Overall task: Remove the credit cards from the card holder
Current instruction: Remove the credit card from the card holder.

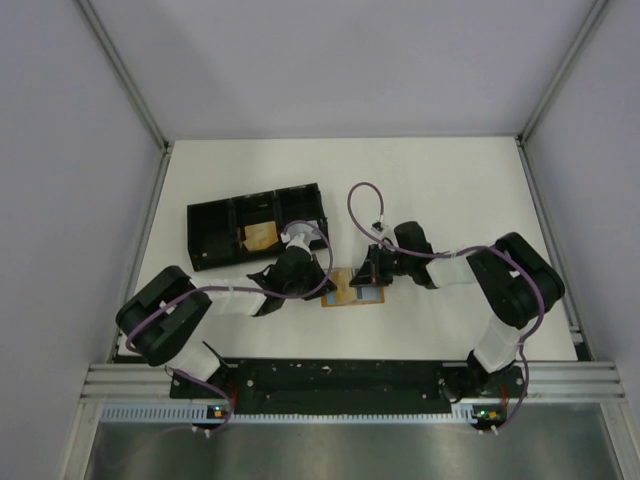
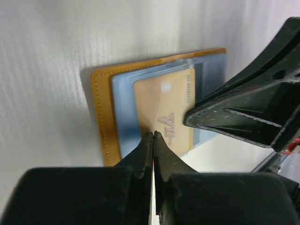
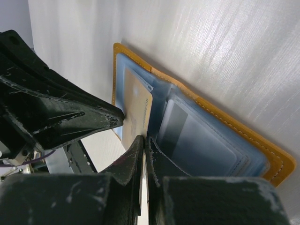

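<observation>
Top external first: the card holder [image 1: 345,298] lies open and flat on the white table, squeezed right between the left pincer [image 1: 328,283] and the right pincer [image 1: 368,280], both nosing down onto it. Off past the left pincer's wrist sits a black tray [image 1: 212,238] with something tan [image 1: 262,236] in its middle compartment.

Left wrist view: the left pincer [image 2: 153,136] is fully closed, tips pressed together with nothing I can see between them, sitting right at the near edge of a gold card [image 2: 161,112]. That card rests in a see-through bluish sleeve inside the card holder [image 2: 101,122], which is orange-tan with neat stitching along the border. Big letters on the card start "VI", and a row of small digits runs along its far edge, but I can't read them for sure. The right pincer [image 2: 190,118] pokes in from the right, its tip over the card.

Right wrist view: the right pincer [image 3: 144,138] is clamped tight too, tips down at the fold of the card holder [image 3: 281,164]. The gold card [image 3: 138,105] is just left of those tips, and the left pincer [image 3: 121,117] is touching its edge. Right of the tips, a blue-grey card [image 3: 197,138] sits tucked in its sleeve.
</observation>
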Controlling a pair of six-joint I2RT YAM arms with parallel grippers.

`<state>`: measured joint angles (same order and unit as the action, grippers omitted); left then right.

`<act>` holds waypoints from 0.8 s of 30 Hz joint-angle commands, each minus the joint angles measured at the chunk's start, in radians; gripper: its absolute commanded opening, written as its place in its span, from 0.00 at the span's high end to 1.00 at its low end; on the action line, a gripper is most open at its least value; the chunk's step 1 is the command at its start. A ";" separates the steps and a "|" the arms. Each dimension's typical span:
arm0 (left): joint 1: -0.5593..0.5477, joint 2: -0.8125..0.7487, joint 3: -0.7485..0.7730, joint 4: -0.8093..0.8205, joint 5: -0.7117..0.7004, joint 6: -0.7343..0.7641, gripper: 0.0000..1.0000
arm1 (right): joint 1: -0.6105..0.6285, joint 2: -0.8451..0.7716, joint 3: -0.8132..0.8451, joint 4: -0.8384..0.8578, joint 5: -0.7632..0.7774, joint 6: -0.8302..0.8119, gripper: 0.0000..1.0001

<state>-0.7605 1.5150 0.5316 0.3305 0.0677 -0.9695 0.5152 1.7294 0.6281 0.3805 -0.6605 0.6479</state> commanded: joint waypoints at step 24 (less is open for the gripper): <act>0.004 0.020 -0.041 -0.059 -0.086 -0.021 1.00 | -0.012 -0.063 0.010 -0.118 0.113 -0.080 1.00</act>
<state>-0.7605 1.5162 0.5072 0.3214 0.0319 -0.9977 0.5125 1.7119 0.6292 0.3325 -0.6239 0.6281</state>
